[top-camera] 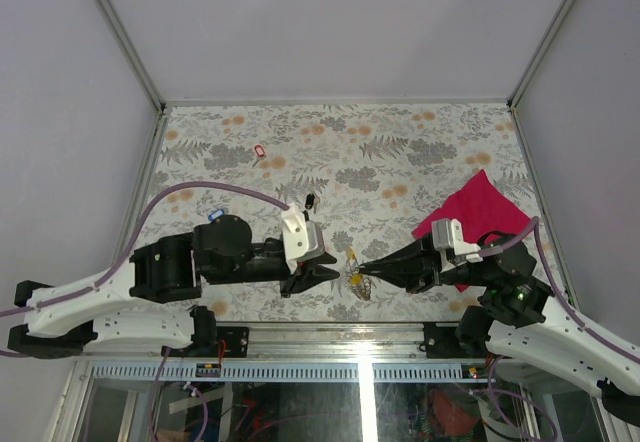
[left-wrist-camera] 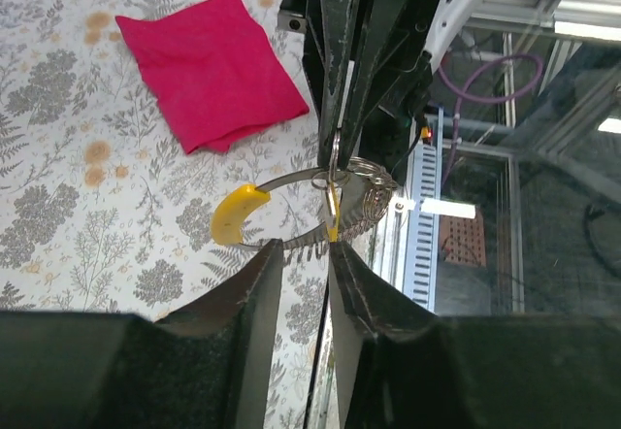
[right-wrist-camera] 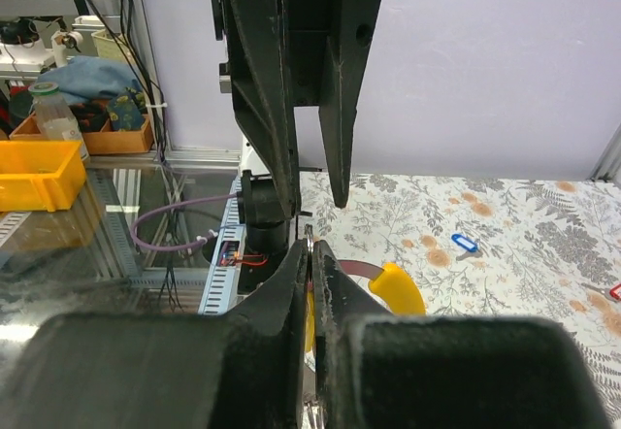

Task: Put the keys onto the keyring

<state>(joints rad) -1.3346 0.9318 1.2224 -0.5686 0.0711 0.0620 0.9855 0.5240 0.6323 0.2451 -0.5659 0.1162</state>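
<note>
From above, the thin silvery-grey metal keyring [top-camera: 356, 278] is held by the right claw at 6 o'clock, well above the floral-patterned tabletop [top-camera: 420, 152], between the two arms, with specks of yellow showing on it. The left claw [top-camera: 322, 272] points at it from 9 o'clock with its fingers spread in a moderate V. The right claw [top-camera: 366, 274] comes in from 3 o'clock, its tips drawn to a point against the ring. A small red-headed key [top-camera: 260, 151] lies well apart at 11 o'clock, a blue-headed key [top-camera: 215, 214] at 9 o'clock beside the left arm, and a black-headed key [top-camera: 310, 201] just above the left claw. A magenta cloth [top-camera: 480, 207] lies at 3 o'clock.

In the left wrist view, the left claw [left-wrist-camera: 306, 254] stands moderately parted and grips nothing. The keyring [left-wrist-camera: 291, 176] is just beyond its tips: a fine wire arc, ending at 9 o'clock in a curved yellow plastic piece [left-wrist-camera: 238, 215] and joining a small coiled ring at 3 o'clock. The right claw [left-wrist-camera: 336, 157] reaches down from 12 o'clock, pinched closed on the wire. The cloth [left-wrist-camera: 213, 70] lies at 11 o'clock.

In the right wrist view, the right claw [right-wrist-camera: 310, 254] is clamped on a thin edge of the keyring [right-wrist-camera: 310, 239], with the yellow piece [right-wrist-camera: 398, 288] toward 4 o'clock. The left claw [right-wrist-camera: 315, 201] hangs from 12 o'clock, narrowly parted. The blue-headed key [right-wrist-camera: 465, 243] lies at 3 o'clock.
</note>
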